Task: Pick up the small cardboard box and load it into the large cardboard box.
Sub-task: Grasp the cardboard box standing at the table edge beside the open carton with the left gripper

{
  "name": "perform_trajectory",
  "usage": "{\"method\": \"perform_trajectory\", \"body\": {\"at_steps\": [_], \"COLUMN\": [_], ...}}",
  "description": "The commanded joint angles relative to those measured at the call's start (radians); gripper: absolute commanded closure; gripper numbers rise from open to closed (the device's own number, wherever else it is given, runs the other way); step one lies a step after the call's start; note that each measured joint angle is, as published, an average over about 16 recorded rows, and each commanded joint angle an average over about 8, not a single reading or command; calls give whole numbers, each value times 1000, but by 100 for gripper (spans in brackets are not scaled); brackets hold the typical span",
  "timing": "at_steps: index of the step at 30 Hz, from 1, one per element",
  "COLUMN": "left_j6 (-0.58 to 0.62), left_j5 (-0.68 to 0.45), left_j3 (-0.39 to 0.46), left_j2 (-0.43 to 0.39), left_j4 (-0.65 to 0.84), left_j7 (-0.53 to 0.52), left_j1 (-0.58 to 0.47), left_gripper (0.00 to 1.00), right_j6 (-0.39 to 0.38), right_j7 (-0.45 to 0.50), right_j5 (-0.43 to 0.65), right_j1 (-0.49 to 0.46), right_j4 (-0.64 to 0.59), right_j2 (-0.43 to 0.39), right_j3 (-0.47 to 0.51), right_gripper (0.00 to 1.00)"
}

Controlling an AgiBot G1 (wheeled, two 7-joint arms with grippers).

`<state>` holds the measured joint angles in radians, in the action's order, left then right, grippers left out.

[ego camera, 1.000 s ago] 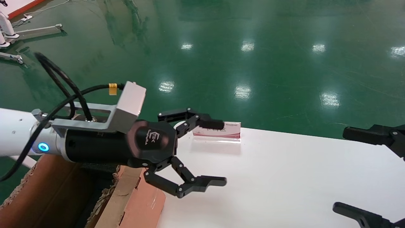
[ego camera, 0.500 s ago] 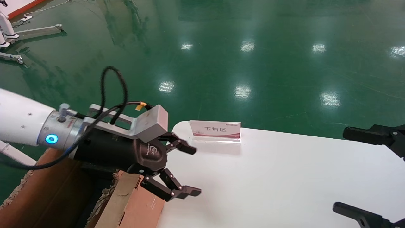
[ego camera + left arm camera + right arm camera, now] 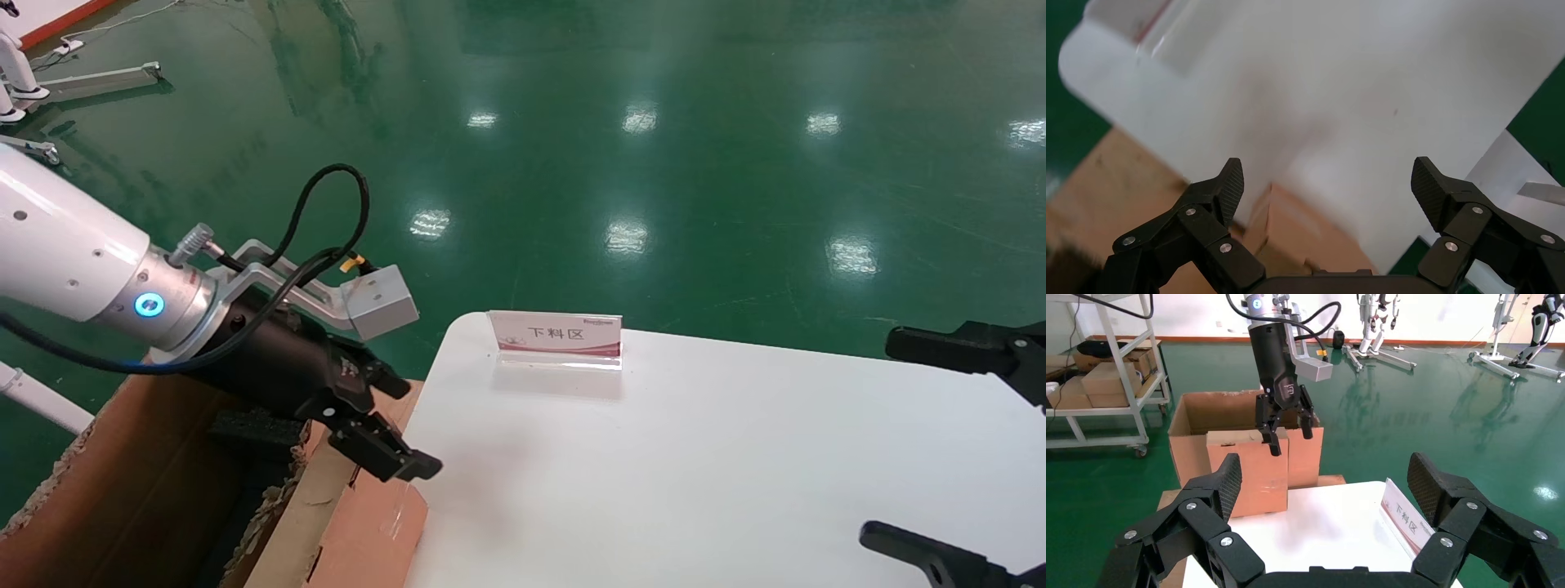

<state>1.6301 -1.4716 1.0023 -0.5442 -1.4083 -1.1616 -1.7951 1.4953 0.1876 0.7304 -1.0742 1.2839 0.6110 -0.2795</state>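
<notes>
The left gripper (image 3: 384,429) hangs with its jaws spread and empty just above the top of the small cardboard box (image 3: 359,523), which stands at the near left, beside the rounded left edge of the white table (image 3: 735,474) and against the large cardboard box (image 3: 122,490) on its left. Seen from the right wrist, the left gripper (image 3: 1284,425) points down over the top edge of the small cardboard box (image 3: 1248,471), which stands in front of the open large cardboard box (image 3: 1190,425), whose ragged rim and dark foam lining (image 3: 253,429) show from the head camera. To grasp well, the left gripper likely needs to centre over the small carton's top, one finger on each side of a wall or across its narrow width, then descend squarely so that neither fingertip lands on the cardboard edge and crushes it. The table edge lies close to the carton, so the finger on that side has little room; whether the spread jaws clear it cannot be told from here. The right gripper (image 3: 1324,478) is parked at the near right of the table, jaws wide apart, well to the right of the acrylic sign (image 3: 557,336) at the far edge.
</notes>
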Motion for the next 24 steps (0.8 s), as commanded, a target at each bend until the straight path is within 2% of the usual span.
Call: {"method": "perform_trajectory", "body": {"at_steps": [1, 13, 24], "left_j6": [12, 40, 51], "left_j5": [-19, -48, 22], "left_j3": [40, 280, 479], "left_j2": [-4, -39, -63], "left_j4": [-1, -11, -18], "left_j7": [-49, -254, -379], "left_j1": [-35, -230, -357], "left_gripper": [0, 0, 0], "right_j6": [0, 0, 0], "right_j7": [0, 0, 0], "right_j5": [0, 0, 0], "right_j1": [0, 0, 0], "right_j4": [0, 0, 0], "right_j2": [0, 0, 0], "right_j3": [0, 0, 0], "right_gripper": [0, 0, 0]}}
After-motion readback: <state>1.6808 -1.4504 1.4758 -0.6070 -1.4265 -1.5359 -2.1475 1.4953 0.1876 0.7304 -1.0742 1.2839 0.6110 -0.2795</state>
